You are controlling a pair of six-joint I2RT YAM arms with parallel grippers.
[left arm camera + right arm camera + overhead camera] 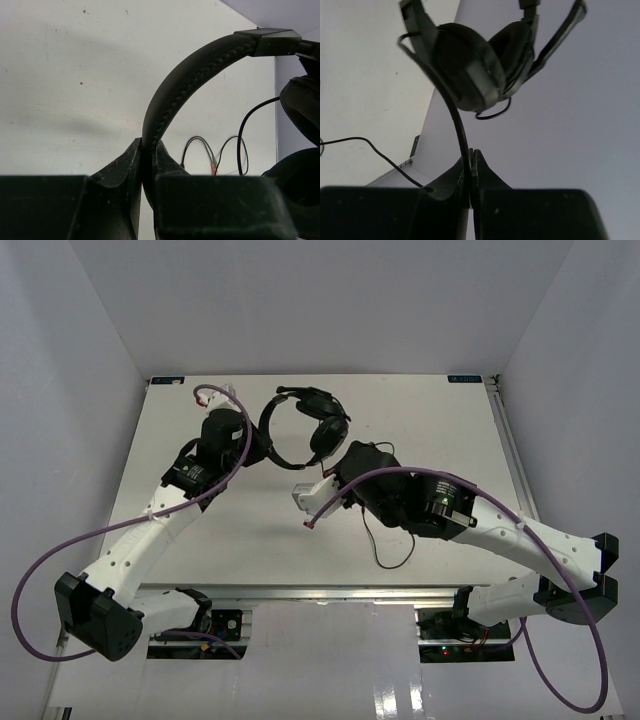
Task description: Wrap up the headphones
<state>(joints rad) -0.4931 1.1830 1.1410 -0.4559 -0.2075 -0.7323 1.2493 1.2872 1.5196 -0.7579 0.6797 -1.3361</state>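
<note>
Left hand (146,150) clamped on stitched arched headband (200,62) of headphones (328,430), right hand (471,156) pinching thin cord (456,115)

Left arm (150,525) and right arm (520,538): white link shells, black joint housings, black bases. Thick purple cables (395,469) run along both. Green indicator light (437,505) lit on a right-arm joint. Left gripper (145,147) and right gripper (471,154): matte black, dust-flecked.
</note>
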